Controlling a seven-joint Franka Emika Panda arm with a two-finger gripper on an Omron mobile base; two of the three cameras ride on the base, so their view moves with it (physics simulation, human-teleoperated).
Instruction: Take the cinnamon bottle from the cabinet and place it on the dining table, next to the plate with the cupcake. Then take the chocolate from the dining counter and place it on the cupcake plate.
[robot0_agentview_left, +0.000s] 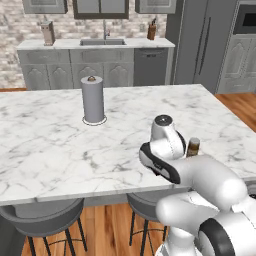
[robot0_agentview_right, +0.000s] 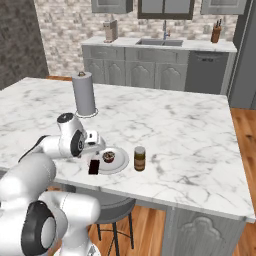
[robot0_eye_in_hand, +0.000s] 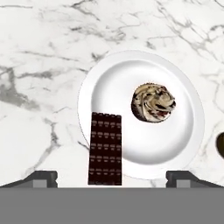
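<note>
A white plate (robot0_eye_in_hand: 175, 144) on the marble dining counter holds a cupcake (robot0_eye_in_hand: 153, 103) with swirled frosting. A dark chocolate bar (robot0_eye_in_hand: 105, 148) lies flat across the plate's rim, one end on the plate and the other reaching past the edge. My gripper (robot0_eye_in_hand: 114, 180) hangs above the plate, open, with nothing between its fingers and the bar below them. In the right base view the gripper (robot0_agentview_right: 94, 147) is over the chocolate (robot0_agentview_right: 93, 166) and plate (robot0_agentview_right: 120, 164). The brown cinnamon bottle (robot0_agentview_right: 139, 158) stands upright just right of the plate, also visible behind my arm (robot0_agentview_left: 193, 147).
A grey paper-towel roll (robot0_agentview_right: 84, 94) stands upright farther back on the counter. Grey stools (robot0_agentview_left: 47, 220) sit under the near edge. Across the room are a sink counter (robot0_agentview_left: 102, 42) and a knife block (robot0_agentview_left: 151, 31).
</note>
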